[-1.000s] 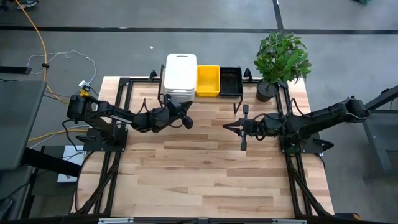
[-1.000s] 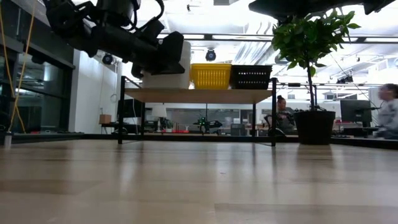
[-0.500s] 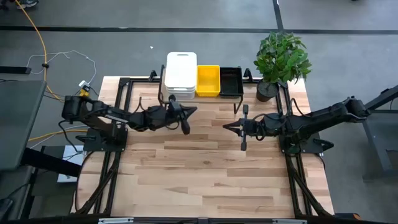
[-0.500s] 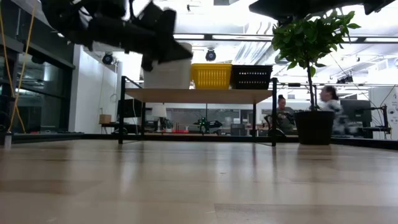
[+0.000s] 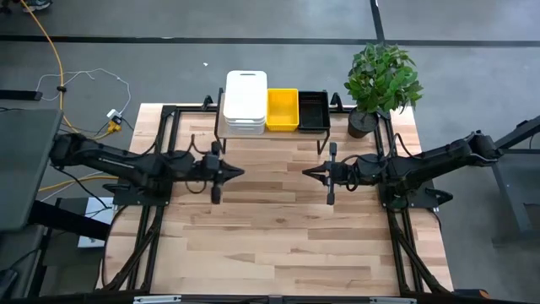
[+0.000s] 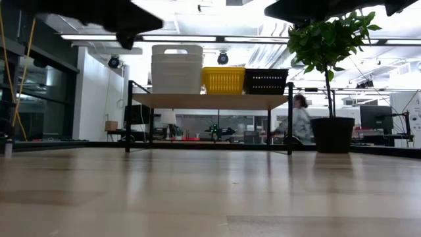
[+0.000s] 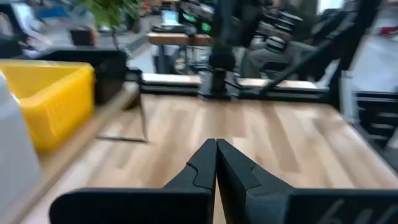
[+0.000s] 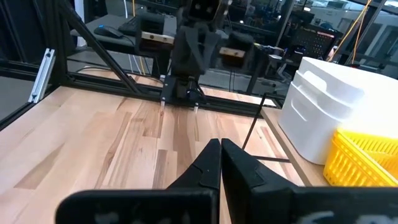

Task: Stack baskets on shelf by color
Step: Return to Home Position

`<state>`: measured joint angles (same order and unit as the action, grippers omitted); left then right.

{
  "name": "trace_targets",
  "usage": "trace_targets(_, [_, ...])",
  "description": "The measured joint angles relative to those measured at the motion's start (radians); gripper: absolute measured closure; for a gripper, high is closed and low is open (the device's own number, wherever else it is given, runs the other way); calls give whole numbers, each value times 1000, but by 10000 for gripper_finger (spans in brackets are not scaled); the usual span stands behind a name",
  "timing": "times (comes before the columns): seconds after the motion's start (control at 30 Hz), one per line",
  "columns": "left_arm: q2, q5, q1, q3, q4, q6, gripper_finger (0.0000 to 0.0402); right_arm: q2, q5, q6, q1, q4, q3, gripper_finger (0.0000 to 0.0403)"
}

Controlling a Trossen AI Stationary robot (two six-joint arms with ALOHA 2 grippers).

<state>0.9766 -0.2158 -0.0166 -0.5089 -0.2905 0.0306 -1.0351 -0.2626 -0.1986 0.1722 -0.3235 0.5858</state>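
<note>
Cable (image 5: 56, 59): orange, runs down the floor at the upper left of the high view, off the table.
Left gripper (image 5: 240, 172): left of centre in the high view, hanging over bare planks with its tip aimed at the other arm. The wrist cam shows its fingers (image 7: 202, 168) pressed together with nothing between them.
Table (image 5: 278, 241): light wood planks, fills the middle and bottom of the high view.
White baskets (image 5: 245, 103): a stack at top centre in the high view, leftmost thing on the shelf. It's the tallest pile in the low view.
Yellow basket (image 5: 282, 110): middle spot on the shelf, right up against the white stack. Can't tell if more than one is nested in there.
Black basket (image 5: 313, 111): right end of the row, snug against the yellow one. Same deal, can't tell how many.
Shelf (image 6: 210, 101): light wood top on thin black legs, sits at the table's far edge, upper centre of the high view.
Right gripper (image 5: 307, 171): right of centre in the high view, level with the left one and facing it across a gap. Its fingers (image 8: 208, 165) are closed tight on nothing.
Potted plant (image 5: 381, 78): upper right in the high view, on the table corner just right of the shelf.
Person (image 6: 300, 122): blurry, back in the room in the low view, between the shelf's right leg and the plant pot.
</note>
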Motion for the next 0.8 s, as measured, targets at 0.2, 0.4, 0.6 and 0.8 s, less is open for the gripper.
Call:
trace_targets(0.2, [-184, 22, 5, 185, -58, 37, 401, 0, 0, 5, 0, 1, 0, 403])
trace_targets(0.4, [-374, 51, -21, 353, -127, 40, 401, 0, 0, 18, 0, 5, 0, 403])
trace_targets(0.6, [-533, 161, -62, 431, -114, 47, 401, 0, 0, 45, 0, 6, 0, 403])
trace_targets(0.8, [-621, 171, -93, 487, -98, 60, 401, 0, 2, 68, 0, 6, 0, 403])
